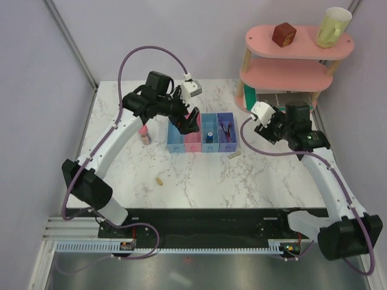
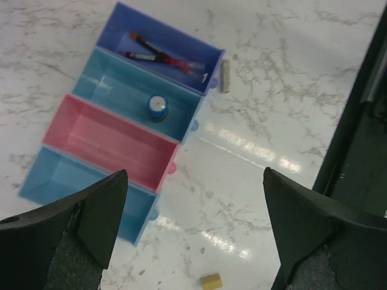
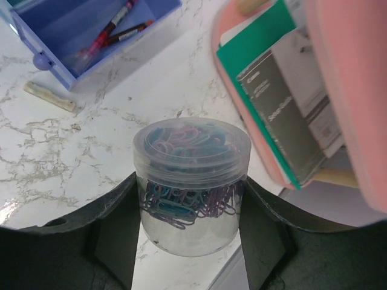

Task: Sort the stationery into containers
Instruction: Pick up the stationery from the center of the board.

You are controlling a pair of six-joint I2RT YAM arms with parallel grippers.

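The four joined bins (image 1: 201, 145) stand mid-table. The purple-blue bin (image 2: 175, 45) holds thin red pens (image 2: 158, 55). The light blue bin beside it holds the tiny blue cylinder (image 2: 157, 106). The pink bin (image 2: 109, 142) and the end light blue bin (image 2: 60, 178) look empty. My left gripper (image 1: 190, 123) hovers over the bins, open and empty (image 2: 193, 178). My right gripper (image 1: 277, 128) is shut on the clear round tub (image 3: 190, 145), full of coloured paper clips. The pink cylinder (image 1: 144, 134) stands left of the bins. One beige piece (image 1: 234, 155) lies by the purple-blue bin, and another (image 1: 159, 180) nearer the front.
A pink tiered shelf (image 1: 290, 72) stands at the back right, with a brown cube (image 1: 283, 34) and a yellow mug (image 1: 332, 27) on top. A green-edged box (image 3: 272, 90) sits on its lowest tier, close to my right gripper. The table's front edge shows dark (image 2: 363, 133).
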